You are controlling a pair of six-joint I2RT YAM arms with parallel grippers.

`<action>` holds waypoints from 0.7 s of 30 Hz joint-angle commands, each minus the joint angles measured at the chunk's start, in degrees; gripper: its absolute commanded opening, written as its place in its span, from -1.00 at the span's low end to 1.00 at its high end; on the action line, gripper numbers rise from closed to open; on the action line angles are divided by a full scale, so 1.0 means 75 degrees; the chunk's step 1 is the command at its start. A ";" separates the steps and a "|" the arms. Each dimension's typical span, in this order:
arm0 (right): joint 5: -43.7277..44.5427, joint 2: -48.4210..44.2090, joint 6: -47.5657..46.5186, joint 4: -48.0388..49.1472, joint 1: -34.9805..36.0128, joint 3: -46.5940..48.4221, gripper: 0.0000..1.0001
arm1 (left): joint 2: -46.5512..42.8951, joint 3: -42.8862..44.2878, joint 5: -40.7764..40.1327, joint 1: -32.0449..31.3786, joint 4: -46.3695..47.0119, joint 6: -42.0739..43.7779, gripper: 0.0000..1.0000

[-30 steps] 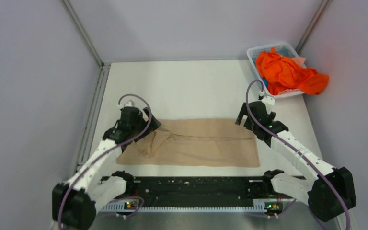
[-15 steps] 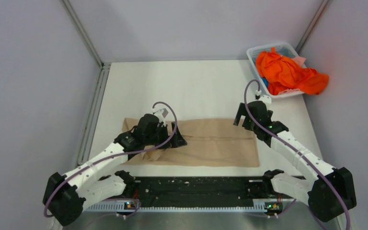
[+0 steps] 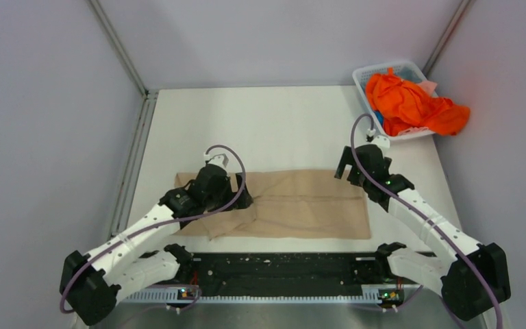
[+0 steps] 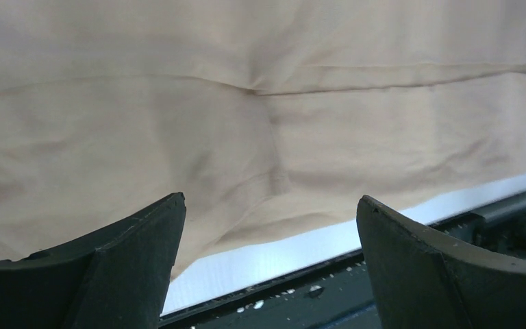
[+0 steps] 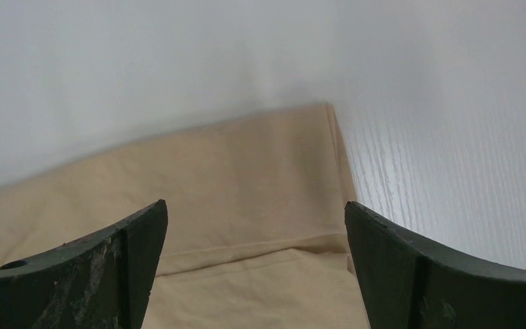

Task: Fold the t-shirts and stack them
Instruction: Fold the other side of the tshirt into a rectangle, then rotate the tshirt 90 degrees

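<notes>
matt beige cloth t-shirt (image 3: pixel 301 203)

A beige-tan soft cloth t-shirt (image 4: pixel 246 123) lies creased across the white table (image 4: pixel 274 257). Two dark fingers (image 4: pixel 130 274) stand wide apart over its edge, empty.

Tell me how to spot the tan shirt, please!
Find the white table. Near its front edge lies the beige t-shirt, spread out mostly flat. It is the only tan one: the orange t-shirts are bunched up in the white basket at the far right corner.
</notes>
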 commanded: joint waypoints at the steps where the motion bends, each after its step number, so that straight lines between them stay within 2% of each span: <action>1: -0.0232 -0.0123 0.0062 0.0341 0.0042 -0.0025 0.97 | 0.0687 0.0240 -0.1380 0.0030 -0.0302 -0.0652 0.98; 3: -0.0727 0.0012 -0.0047 0.0605 0.0042 -0.0071 0.97 | 0.0999 0.0008 -0.1621 0.0108 0.0152 -0.1107 0.98; 6: -0.1849 0.0435 -0.0251 0.1487 0.0054 -0.0223 0.97 | 0.1581 -0.0600 -0.1258 0.0741 0.1687 -0.1529 0.98; 8: -0.2543 0.1107 -0.0370 0.2030 0.0059 -0.0166 0.97 | 0.2202 -0.0985 -0.0405 0.1522 0.3174 -0.1851 0.98; 11: -0.2684 0.2212 -0.0410 0.2211 0.0164 0.0252 0.97 | 0.3661 -0.0813 0.0581 0.2293 0.4614 -0.2174 0.98; 13: -0.2676 0.2967 -0.0322 0.2061 0.0255 0.0534 0.96 | 0.4860 -0.0015 0.0505 0.2416 0.4517 -0.2187 0.98; 15: -0.2723 0.3510 -0.0321 0.2037 0.0381 0.0646 0.94 | 0.6020 0.1166 0.0729 0.2580 0.3907 -0.2056 0.96; 18: -0.2653 0.3871 -0.0102 0.1873 0.0712 0.0597 0.93 | 0.7710 0.2921 0.0743 0.2708 0.3772 -0.2007 0.95; 20: -0.2728 0.3865 0.0076 0.1783 0.1228 0.0404 0.93 | 0.8810 0.4578 0.1365 0.2742 0.3741 -0.2063 0.95; 21: -0.2729 0.3814 0.0146 0.1758 0.1583 0.0315 0.92 | 0.9359 0.5767 0.1722 0.2734 0.3723 -0.2122 0.95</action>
